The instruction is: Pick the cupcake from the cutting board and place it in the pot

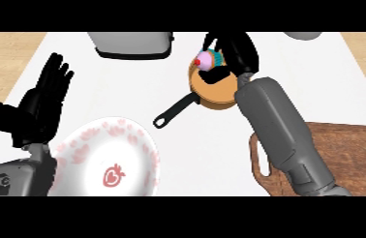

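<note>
The cupcake (208, 60), pink and teal with a red cherry on top, hangs just above the orange pot (214, 94). My right hand (235, 52) is curled round it from the right, over the pot's far rim. The pot has a black handle (174, 111) pointing toward the lower left. The wooden cutting board (336, 150) lies at the right, partly hidden by my right forearm. My left hand (44, 96) rests open at the left edge, fingers up.
A white plate (107, 159) with a pink strawberry pattern lies at the lower left. A grey appliance (132, 43) stands at the far edge, left of the pot. Another grey object (304, 35) shows at the top right.
</note>
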`<state>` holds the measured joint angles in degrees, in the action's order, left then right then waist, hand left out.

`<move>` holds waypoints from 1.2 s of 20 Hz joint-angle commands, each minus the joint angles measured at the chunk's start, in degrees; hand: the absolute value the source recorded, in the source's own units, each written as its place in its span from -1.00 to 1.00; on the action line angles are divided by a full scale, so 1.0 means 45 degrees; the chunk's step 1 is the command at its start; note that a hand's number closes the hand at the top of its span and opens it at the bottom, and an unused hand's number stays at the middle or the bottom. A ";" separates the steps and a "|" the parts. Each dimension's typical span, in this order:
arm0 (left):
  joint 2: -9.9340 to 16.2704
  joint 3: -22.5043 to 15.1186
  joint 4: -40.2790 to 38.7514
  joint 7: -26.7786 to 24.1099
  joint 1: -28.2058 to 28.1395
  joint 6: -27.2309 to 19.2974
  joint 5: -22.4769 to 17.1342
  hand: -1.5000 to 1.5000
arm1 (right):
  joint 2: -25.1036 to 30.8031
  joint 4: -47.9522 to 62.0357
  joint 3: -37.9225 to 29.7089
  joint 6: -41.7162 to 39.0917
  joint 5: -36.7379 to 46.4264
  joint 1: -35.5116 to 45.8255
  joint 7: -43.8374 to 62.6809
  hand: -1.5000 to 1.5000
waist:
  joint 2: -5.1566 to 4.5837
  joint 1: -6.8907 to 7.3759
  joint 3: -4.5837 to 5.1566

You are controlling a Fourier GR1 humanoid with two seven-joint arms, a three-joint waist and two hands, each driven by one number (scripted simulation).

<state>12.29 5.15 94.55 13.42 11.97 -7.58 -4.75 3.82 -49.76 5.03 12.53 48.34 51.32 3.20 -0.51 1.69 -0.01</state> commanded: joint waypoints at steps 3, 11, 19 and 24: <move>-0.0246 0.0010 -0.0662 -0.0781 -0.0236 0.0108 0.0077 0.00 | -0.0587 0.2931 -0.1222 -0.0649 -0.1594 0.0794 -0.1786 -1.00 | -0.0074 0.0068 0.0000; 0.0203 0.0338 -0.0540 -0.0174 0.0397 0.0145 0.0017 0.00 | -0.0798 0.3396 -0.3774 -0.1965 -0.4974 0.1239 -0.4731 -1.00 | -0.0048 -0.0020 -0.0014; -0.0381 -0.0270 0.0378 0.0088 -0.0369 0.0031 0.0179 0.00 | 0.1228 0.4846 -0.5717 -0.3961 -0.6932 0.1870 -0.5577 -1.00 | 0.0018 -0.0034 -0.0007; -0.0173 0.0061 0.0341 0.0197 -0.0191 -0.0094 0.0283 0.00 | 0.2962 0.5076 -0.6223 -0.5885 -0.7663 0.1724 -0.5445 -1.00 | 0.0057 -0.0158 -0.0005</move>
<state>11.37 5.36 93.92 13.42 12.33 -7.85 -3.67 11.76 -28.60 -20.76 -7.96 16.59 59.51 -20.84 -0.38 1.10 -0.03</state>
